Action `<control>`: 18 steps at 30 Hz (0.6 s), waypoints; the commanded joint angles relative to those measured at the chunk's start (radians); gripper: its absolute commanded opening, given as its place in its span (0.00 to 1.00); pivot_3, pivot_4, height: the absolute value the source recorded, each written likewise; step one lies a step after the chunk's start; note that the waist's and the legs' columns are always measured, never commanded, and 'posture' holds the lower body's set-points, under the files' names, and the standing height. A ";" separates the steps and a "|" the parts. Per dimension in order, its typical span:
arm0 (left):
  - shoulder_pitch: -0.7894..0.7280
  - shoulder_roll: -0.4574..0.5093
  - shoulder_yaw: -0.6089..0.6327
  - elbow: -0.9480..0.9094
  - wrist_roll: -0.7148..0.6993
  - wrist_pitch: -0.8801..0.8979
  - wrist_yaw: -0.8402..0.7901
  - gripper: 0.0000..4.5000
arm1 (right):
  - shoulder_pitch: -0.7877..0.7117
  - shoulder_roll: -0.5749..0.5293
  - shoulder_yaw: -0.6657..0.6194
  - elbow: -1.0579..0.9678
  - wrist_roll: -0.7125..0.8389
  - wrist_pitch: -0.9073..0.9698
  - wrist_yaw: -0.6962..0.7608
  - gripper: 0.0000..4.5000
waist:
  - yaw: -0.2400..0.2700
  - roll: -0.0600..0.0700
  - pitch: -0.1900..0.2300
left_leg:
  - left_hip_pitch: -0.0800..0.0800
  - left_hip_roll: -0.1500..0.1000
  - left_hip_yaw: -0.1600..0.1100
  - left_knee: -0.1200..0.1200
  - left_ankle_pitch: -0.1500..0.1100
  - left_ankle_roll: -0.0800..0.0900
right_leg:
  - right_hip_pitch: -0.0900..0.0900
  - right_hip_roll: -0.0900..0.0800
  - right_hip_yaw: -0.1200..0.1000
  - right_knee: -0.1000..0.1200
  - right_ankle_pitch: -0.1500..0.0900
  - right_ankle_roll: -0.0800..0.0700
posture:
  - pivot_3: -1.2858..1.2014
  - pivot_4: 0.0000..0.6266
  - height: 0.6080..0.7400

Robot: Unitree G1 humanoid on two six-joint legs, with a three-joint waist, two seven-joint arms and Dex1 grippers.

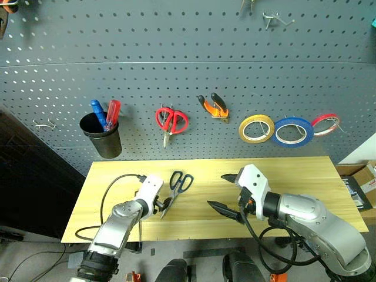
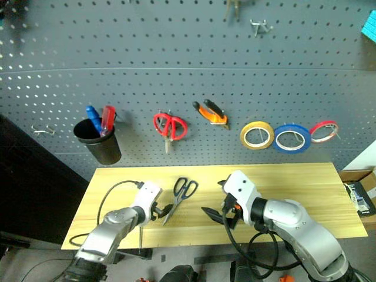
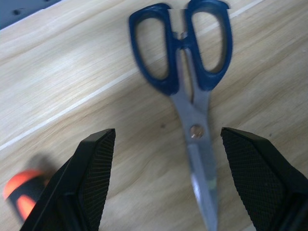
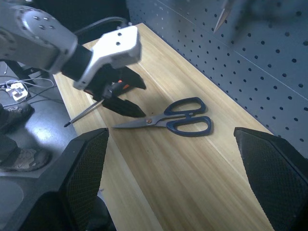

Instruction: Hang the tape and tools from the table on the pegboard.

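Scissors (image 1: pixel 179 185) lie flat on the surface (image 1: pixel 305 176), handles toward the far pegboard (image 1: pixel 188 76), blades at the left gripper (image 3: pixel 163 168), jaws open astride them. Screwdriver (image 4: pixel 84 113) lies under that gripper. Right gripper (image 1: pixel 226 191) hovers, jaws wide, empty. Best: lower straight, close near the pivot (blades are slippery), lift level. Yellow tape (image 1: pixel 256 128) already hangs.

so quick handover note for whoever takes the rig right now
Left gripper: open, just above the scissors' blades, holding nothing.
Right gripper: open, empty, above the table.
Done: yellow tape and orange-handled pliers hang on the pegboard.
Left: blue-handled scissors lie on the table; screwdriver lies at the front edge by the left gripper.
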 commanded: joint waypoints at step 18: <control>-0.178 -0.117 -0.039 0.248 0.034 0.111 0.041 0.61 | -0.006 -0.016 0.013 -0.077 0.022 0.015 -0.025 1.00 | -0.005 -0.001 0.000 | 0.000 0.000 0.000 0.000 0.000 0.000 | 0.000 0.000 0.000 0.000 0.000 0.000 | 0.50 0.27 1.00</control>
